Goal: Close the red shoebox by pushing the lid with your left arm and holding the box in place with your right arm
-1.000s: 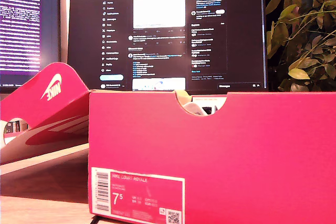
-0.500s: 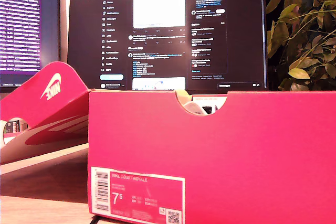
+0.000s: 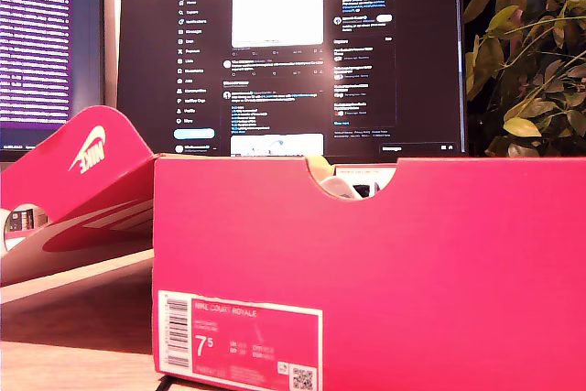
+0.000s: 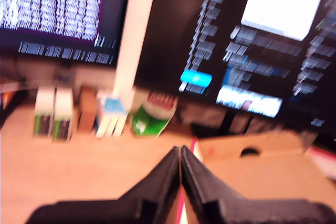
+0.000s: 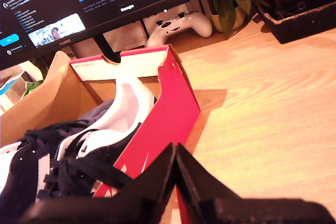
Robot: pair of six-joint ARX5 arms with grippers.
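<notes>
Exterior view: red shoebox (image 3: 366,272) fills the foreground, lid (image 3: 82,199) hinged open toward the view's left; no arm visible.
First wrist view: first gripper (image 4: 180,153) pressed together, empty, above the lid's edge.
Second wrist view: second gripper (image 5: 175,150) closed, empty, over the box's side wall; shoes (image 5: 68,150) inside.
Approach step; next, brace the wall and push the lid over

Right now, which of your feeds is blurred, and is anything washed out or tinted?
First wrist view is motion-blurred: the monitor text smears and the small cartons are soft. Second wrist view is sharp on the shoes and red shoebox. Exterior view is in focus but reddish-tinted, the lid and the desk below it in shadow; the white post on its screen blows out.
</notes>
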